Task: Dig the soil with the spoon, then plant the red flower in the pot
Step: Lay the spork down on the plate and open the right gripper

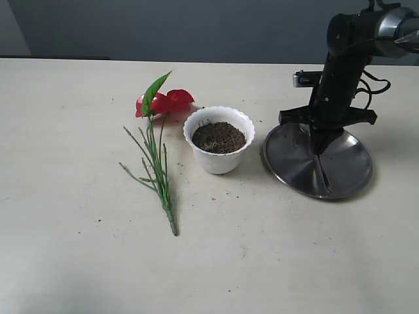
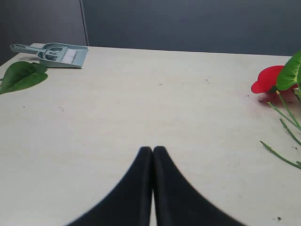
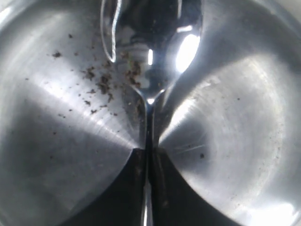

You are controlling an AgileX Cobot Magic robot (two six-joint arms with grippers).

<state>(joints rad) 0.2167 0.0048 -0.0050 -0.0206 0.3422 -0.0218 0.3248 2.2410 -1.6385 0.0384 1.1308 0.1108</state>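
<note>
The red flower point(image 1: 167, 101) lies flat on the table left of the pot point(image 1: 219, 162), stems toward the front; its bloom point(image 2: 268, 80) also shows in the left wrist view. Dark soil point(image 1: 218, 137) fills the white scalloped pot. My right gripper point(image 1: 319, 147) points down over the steel plate point(image 1: 347, 170). It is shut on the spoon's thin handle, and the shiny spoon bowl point(image 3: 150, 52) reaches out just over the plate beyond the gripper point(image 3: 148, 153). My left gripper point(image 2: 153, 149) is shut and empty above bare table, out of the exterior view.
Soil crumbs point(image 3: 101, 82) are scattered on the plate point(image 3: 244, 141) beside the spoon bowl. In the left wrist view a grey-green dustpan with brush point(image 2: 56, 54) and a loose green leaf point(image 2: 21, 75) lie at the table's far side.
</note>
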